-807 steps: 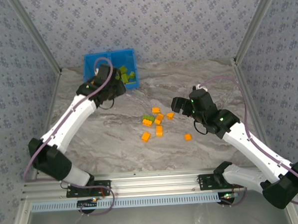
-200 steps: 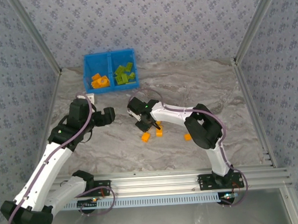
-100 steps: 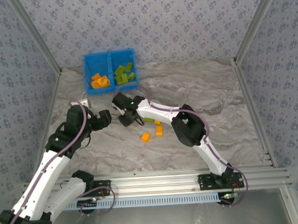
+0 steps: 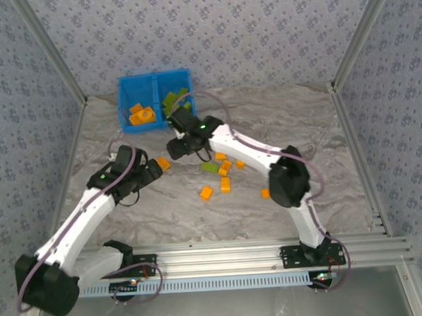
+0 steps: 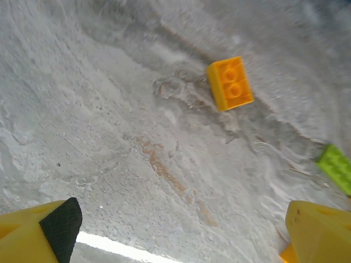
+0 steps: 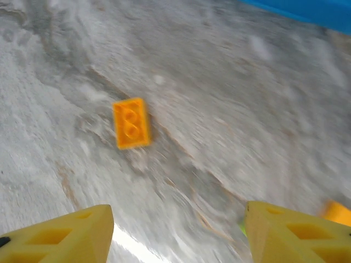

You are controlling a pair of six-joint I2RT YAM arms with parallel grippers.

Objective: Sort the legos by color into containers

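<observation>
A lone orange lego [image 4: 164, 162] lies flat on the marble table between my two grippers. The left wrist view has it ahead at upper right [image 5: 230, 83]; the right wrist view has it ahead at left [image 6: 131, 123]. My left gripper [image 4: 153, 170] is open just left of it, its fingers [image 5: 44, 233] wide apart over bare table. My right gripper [image 4: 176, 145] hovers open just above it, nothing between its fingers [image 6: 60, 233]. The blue container [image 4: 154, 78] holds orange legos [image 4: 141, 115] in its left compartment and green legos [image 4: 176, 103] in its right.
Loose legos lie mid-table: a green one [image 4: 210, 166], and orange ones [image 4: 221, 156], [image 4: 206, 193], [image 4: 225, 185], [image 4: 265, 193]. A green lego [image 5: 335, 166] shows at the left wrist view's right edge. The right arm stretches across the table's middle. Patterned walls close off the sides and back.
My right gripper swept left from the loose pile toward the bin, opened, and left an orange lego on the table. My left gripper moved back from the bin to just left of that lego.
</observation>
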